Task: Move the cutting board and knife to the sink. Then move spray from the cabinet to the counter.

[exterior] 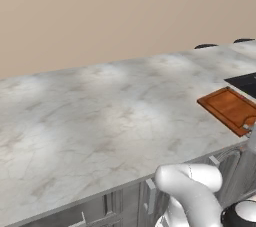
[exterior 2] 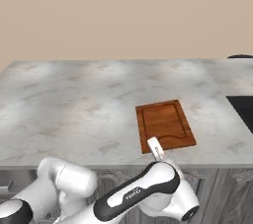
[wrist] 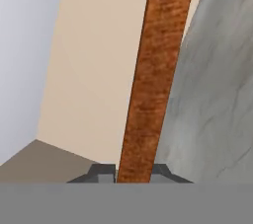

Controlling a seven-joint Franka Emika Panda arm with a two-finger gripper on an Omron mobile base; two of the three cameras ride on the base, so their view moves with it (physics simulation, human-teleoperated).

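- Closest in the hand view, the two dark fingertips [wrist: 102, 172] sit either side of the board [wrist: 153, 75] edge, pressed against it: the pincer [wrist: 132, 173] is pinching the board's near rim.
- From that view the board runs away as a narrow reddish-brown strip, seen edge-on, with the marble surface [wrist: 217, 94] lying along one side of it and the beige wall on the other.
- White arm links with dark joints rise below the surface's front edge in both base views; in the right base view a pale finger of the pincer [exterior 2: 156, 149] reaches up to the board's [exterior 2: 164, 125] near edge.
- Board: held up off the surface [exterior 2: 74, 104], at its front edge, long side pointing away from the robot, groove visible near the rim.
- In the left base view the board [exterior: 230, 108] is above the far right of the surface [exterior: 100, 111], its near corner meeting the pale part of the hand at the frame edge.
- Sink [exterior 2: 243, 109]: a dark recess in the surface, beyond and to the right of the board, apart from it; it shows in the left base view [exterior: 245, 84] just behind the board.
- Grey wood fronts run beneath the surface, below the board.
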